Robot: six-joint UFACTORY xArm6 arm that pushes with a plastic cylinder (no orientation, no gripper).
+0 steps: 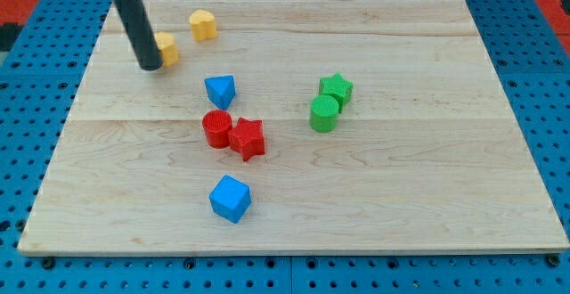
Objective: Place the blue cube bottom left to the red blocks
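Overhead, the wooden surface point(427, 205) carries eight small blocks, and the dark rod comes down near its top-left corner, with the tip point(150, 66) touching or just beside a yellow block point(166, 50) whose shape is partly hidden behind the rod. The arm has no claw at all, so nothing is clenched or grasped; the rod merely rests its end on the surface. A little to the right, closer to the top edge, sits a second yellow block point(203, 25) with a rounded top. Further from that edge, the blue triangular block point(220, 90) stands just above the red cylinder point(215, 127), which touches the red star point(248, 138) on its right. The blue cube point(231, 198) lies below the red pair, toward the bottom edge, roughly under the gap between them and well apart from the tip. Right of centre, the green cylinder point(324, 113) and the green star point(337, 88) sit touching, the star nearer the top edge.
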